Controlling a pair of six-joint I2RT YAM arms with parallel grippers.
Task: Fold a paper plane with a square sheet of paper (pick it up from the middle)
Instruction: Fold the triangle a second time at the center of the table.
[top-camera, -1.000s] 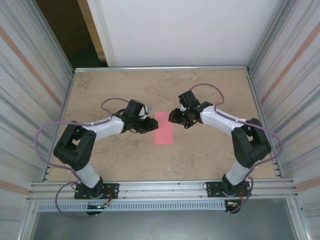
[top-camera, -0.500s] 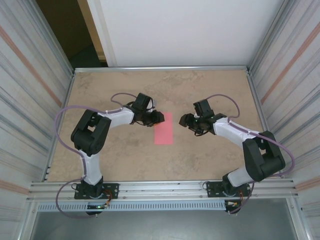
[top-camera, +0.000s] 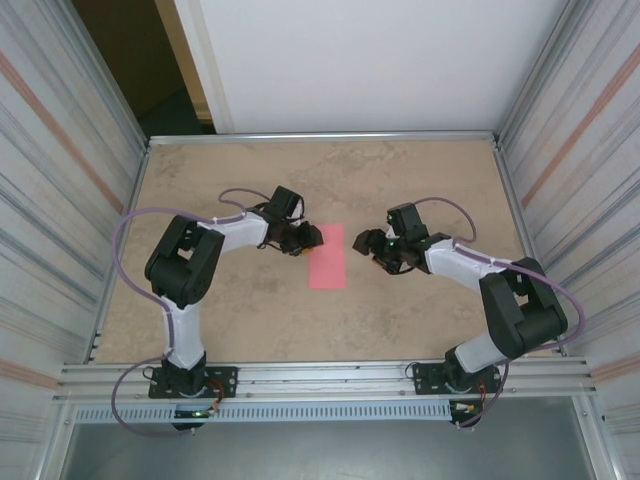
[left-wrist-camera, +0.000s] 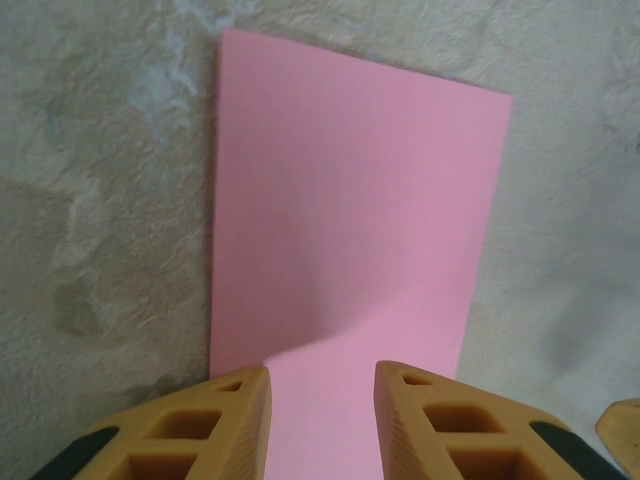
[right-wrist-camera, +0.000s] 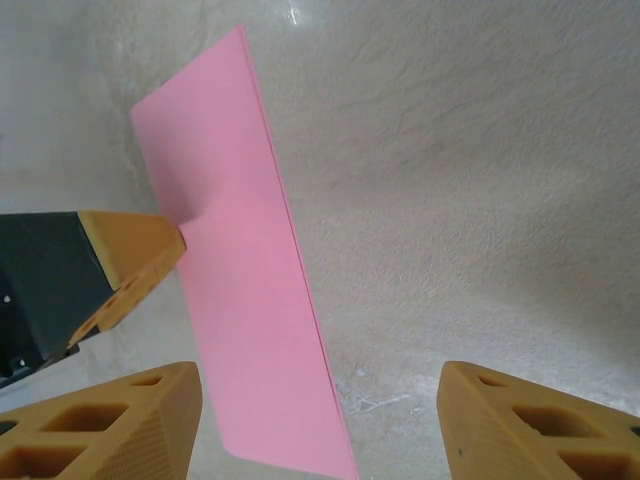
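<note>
Tan table (top-camera: 200, 335) from above had the pink paper (top-camera: 327, 258) lying flat in the middle, between my left gripper (top-camera: 312, 237) and my right gripper (top-camera: 365, 242). At my left wrist, those jaws stood a little apart over the paper's (left-wrist-camera: 350, 220) edge. At my right wrist, my jaws stood wide apart, holding nothing, beside the paper (right-wrist-camera: 245, 300).

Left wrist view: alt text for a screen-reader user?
A pink sheet of paper lies flat on a mottled beige table, running away from the camera. At the bottom edge the left gripper has its orange jaws apart over the sheet's near end.
</note>
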